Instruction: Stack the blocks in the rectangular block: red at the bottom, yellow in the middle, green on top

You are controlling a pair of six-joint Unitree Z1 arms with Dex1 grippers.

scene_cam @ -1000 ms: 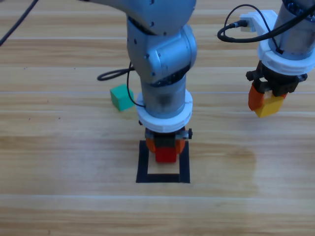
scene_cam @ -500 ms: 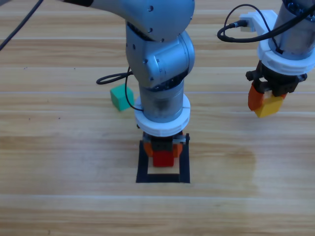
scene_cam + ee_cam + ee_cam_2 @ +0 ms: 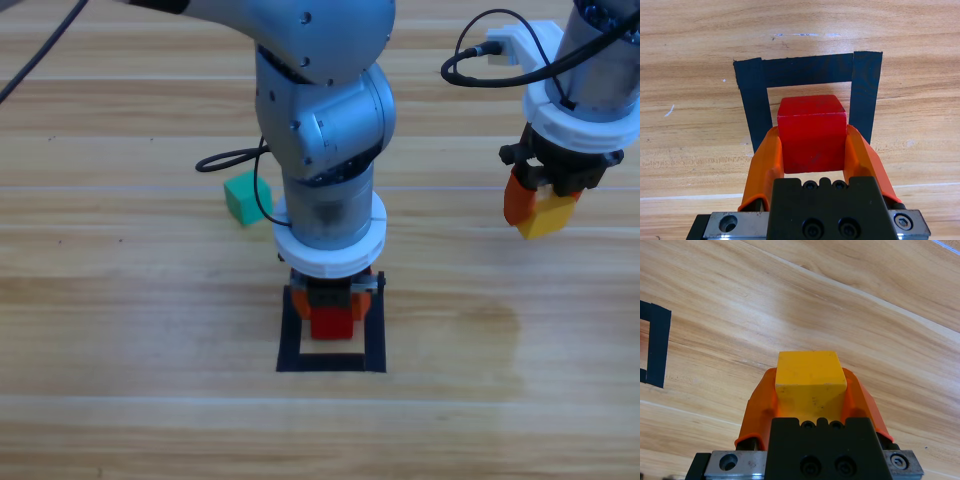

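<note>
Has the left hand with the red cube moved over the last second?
Yes. The left hand carried the red cube slightly toward the picture's bottom, deeper into the tape square; no motion shows lately.

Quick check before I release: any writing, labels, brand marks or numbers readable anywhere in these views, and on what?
None: no words, numbers or signs are readable in any view.
The red cube in the left gripper, the yellow cube in the right gripper and the green cube have plain faces.
The black tape square and wooden table carry no print.
</note>
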